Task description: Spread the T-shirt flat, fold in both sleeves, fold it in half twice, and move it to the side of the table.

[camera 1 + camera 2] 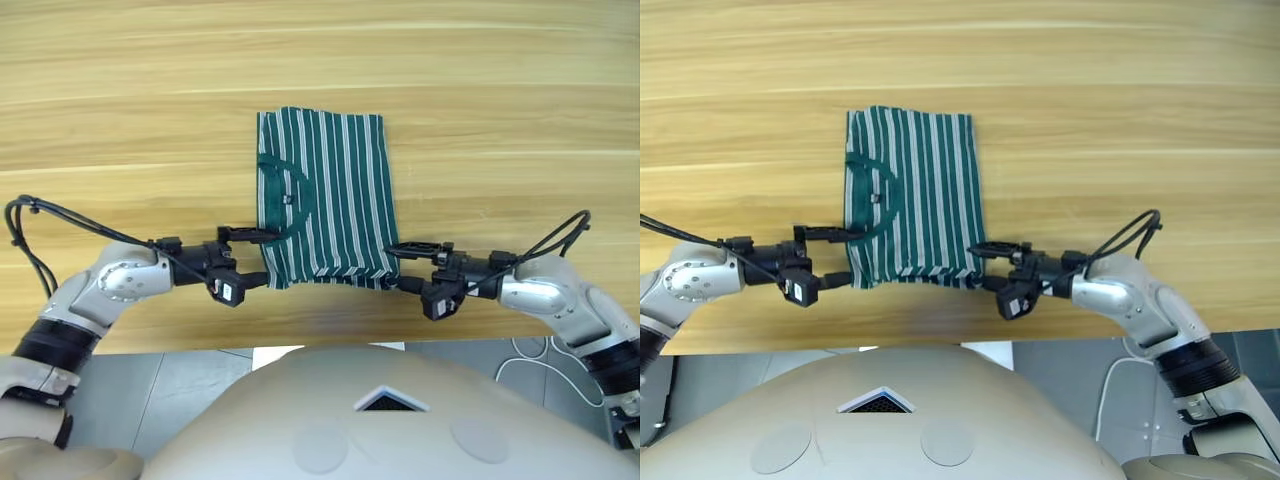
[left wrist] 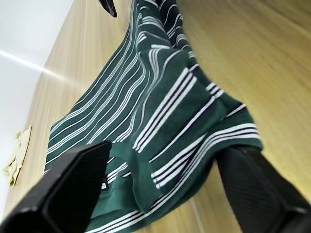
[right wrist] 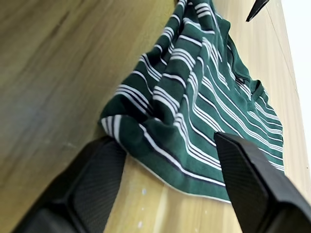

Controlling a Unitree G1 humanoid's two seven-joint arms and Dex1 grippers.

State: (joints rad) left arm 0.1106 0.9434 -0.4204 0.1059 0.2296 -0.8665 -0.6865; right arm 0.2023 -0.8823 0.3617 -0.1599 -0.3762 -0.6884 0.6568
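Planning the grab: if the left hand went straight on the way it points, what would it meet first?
The T-shirt: its near corner lies between the left hand's open fingers, so probably cloth first.

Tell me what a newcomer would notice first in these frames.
The dark green T-shirt with white stripes draws the eye first. It lies folded into a narrow rectangle on the light wooden table, close to the robot's edge. The left gripper and right gripper sit at its two near corners, each open with cloth between its fingers, and the near hem looks rumpled.
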